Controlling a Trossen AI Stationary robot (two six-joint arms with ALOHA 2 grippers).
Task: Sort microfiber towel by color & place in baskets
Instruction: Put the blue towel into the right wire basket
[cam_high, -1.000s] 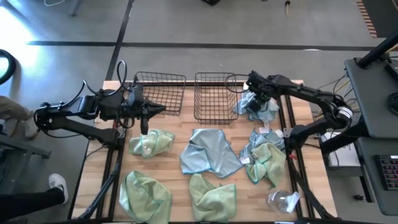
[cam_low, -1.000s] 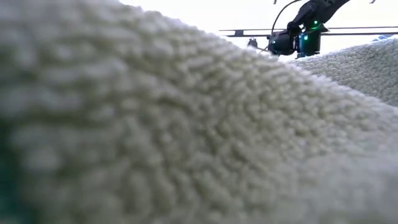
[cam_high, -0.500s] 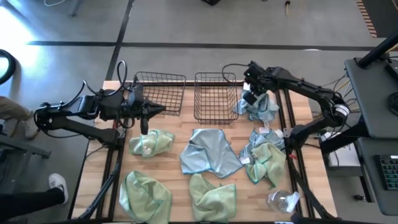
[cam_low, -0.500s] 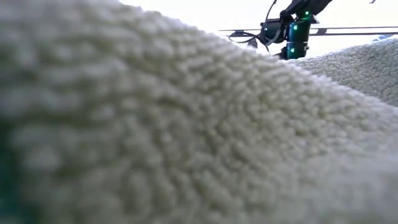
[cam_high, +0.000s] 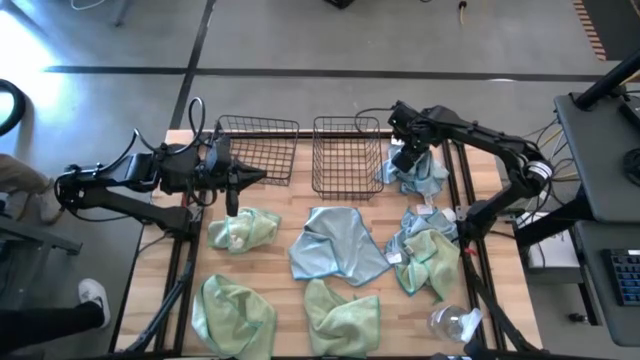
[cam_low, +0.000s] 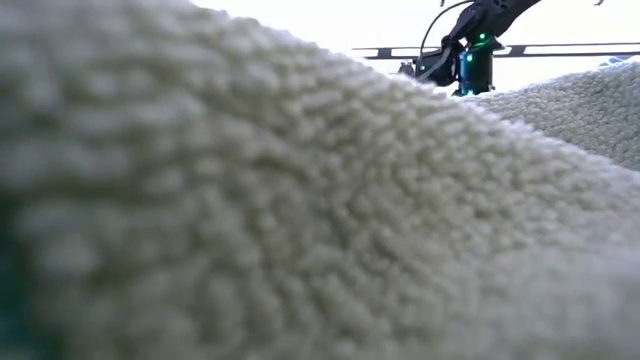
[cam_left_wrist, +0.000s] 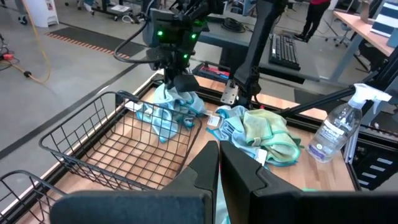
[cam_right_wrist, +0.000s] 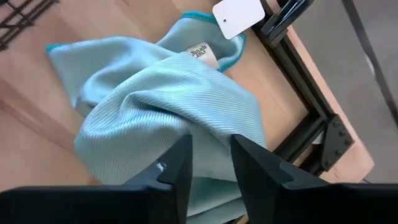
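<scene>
Several microfiber towels lie on the wooden table: green ones (cam_high: 243, 230) (cam_high: 232, 315) (cam_high: 342, 315) (cam_high: 430, 262) and a blue one (cam_high: 335, 243) in the middle. Another blue towel (cam_high: 415, 178) lies crumpled beside the right basket (cam_high: 347, 155), one edge against its wall (cam_left_wrist: 163, 106). My right gripper (cam_right_wrist: 211, 152) stands open at this towel, pointing steeply down. My left gripper (cam_left_wrist: 219, 163) is shut with nothing in it. It hovers near the left basket (cam_high: 255, 150) and points toward the table's right. My right gripper's fingers (cam_right_wrist: 180, 155) come from above at the blue towel (cam_right_wrist: 186, 106). Whether they touch the cloth, I cannot tell. The towel lies on the table.
A clear spray bottle (cam_high: 455, 322) lies at the near right corner. A further blue towel (cam_high: 412, 225) lies by the right-hand green one. Black frame rails (cam_right_wrist: 298, 134) run along the table's right edge. A pale fuzzy cloth (cam_low: 300, 200) fills nearly all the low view.
My right gripper has drifted a little toward the far edge and the right basket, rising slightly. The blue towel under it stays on the table beside the basket.
</scene>
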